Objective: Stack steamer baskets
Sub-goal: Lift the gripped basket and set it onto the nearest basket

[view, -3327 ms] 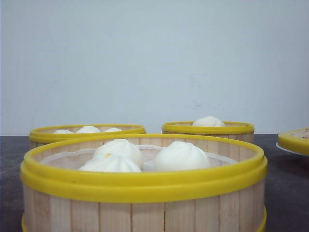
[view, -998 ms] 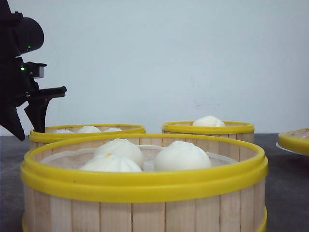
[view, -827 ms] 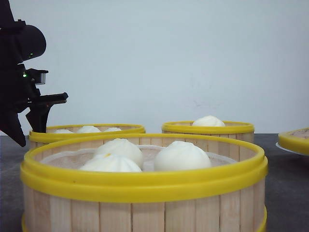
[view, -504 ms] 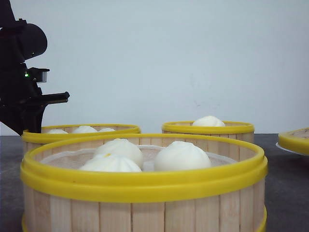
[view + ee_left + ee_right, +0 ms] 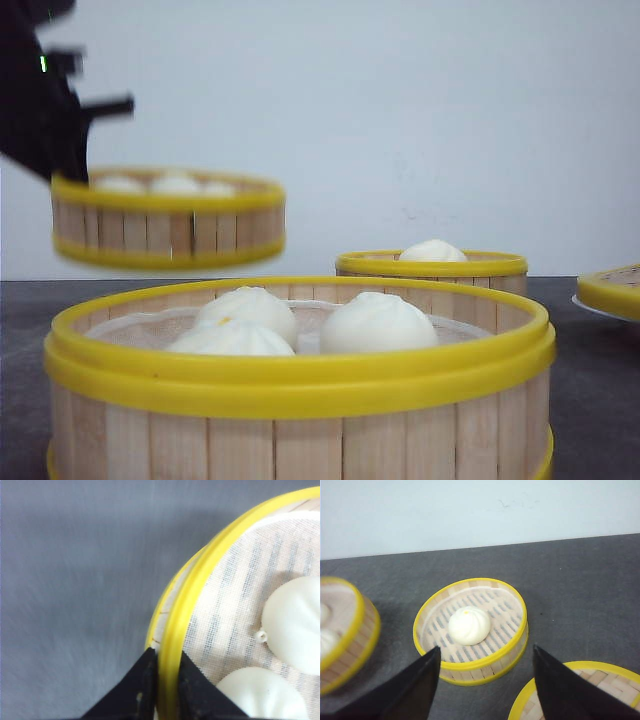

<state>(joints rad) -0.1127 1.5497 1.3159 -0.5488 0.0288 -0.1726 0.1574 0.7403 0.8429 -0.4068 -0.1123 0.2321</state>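
One basket is airborne, none stacked yet. Your left tool [image 5: 162,680] pinches the yellow rim of the lifted steamer basket [image 5: 168,218], holding it in the air above the bench [image 5: 590,400], left of and behind the near basket [image 5: 300,380]. The far basket [image 5: 432,266] with one bun sits on the bench to the right. You have the carry, the set-down and the other baskets left. Your right tool [image 5: 485,680] hangs spread wide, holding nothing. Walls are pale vertical wooden slats, rims thick smooth plastic, a white mesh liner under soft round buns [image 5: 292,625]. Motion blur softens the lifted basket, but it hangs roughly level.
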